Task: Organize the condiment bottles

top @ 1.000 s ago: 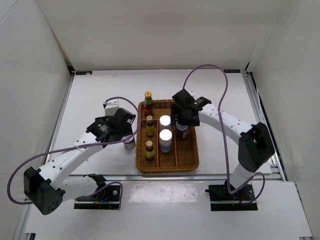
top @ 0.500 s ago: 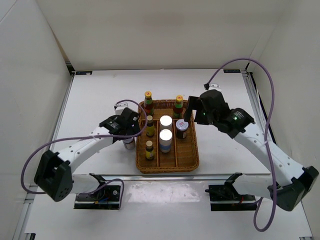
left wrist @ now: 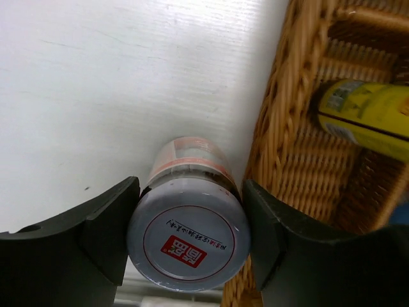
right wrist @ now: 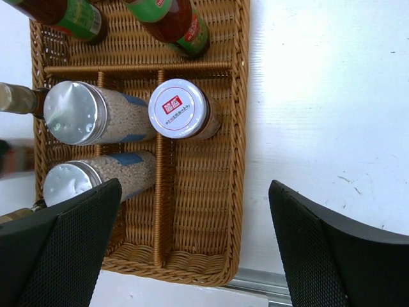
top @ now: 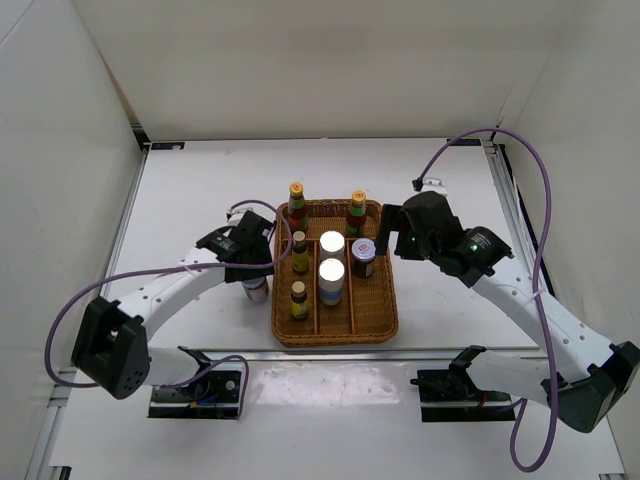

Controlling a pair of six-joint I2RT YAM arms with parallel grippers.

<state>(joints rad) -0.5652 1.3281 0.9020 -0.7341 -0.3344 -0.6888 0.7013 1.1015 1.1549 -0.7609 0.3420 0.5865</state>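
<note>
**Seven in the tray, one jar sitting outside it**

So the wicker tray [right wrist: 241,128] sits mid-table between the two arms. The back strip holds the two tall green-necked bottles [top: 296,200] [top: 357,210], both upright. The left lane has the two small brown yellow-capped bottles [top: 300,250] [top: 298,298], one behind the other. The middle lane has two silver-lidded jars [top: 331,243] [top: 331,270] full of pale grains. The right lane has just one jar, a white-lidded jar [top: 363,255] with a red mark, at the far end of its lane.

The stray jar [left wrist: 188,240] stands upright on the white table [top: 200,200], just beside the tray's left wall. The left gripper [left wrist: 190,185] is down over it with a finger against each side of the lid, so it looks clamped on that jar, which sits on the table.

The right gripper [right wrist: 195,192] hangs above the tray's right side, fingers spread wide with nothing between them.
</note>
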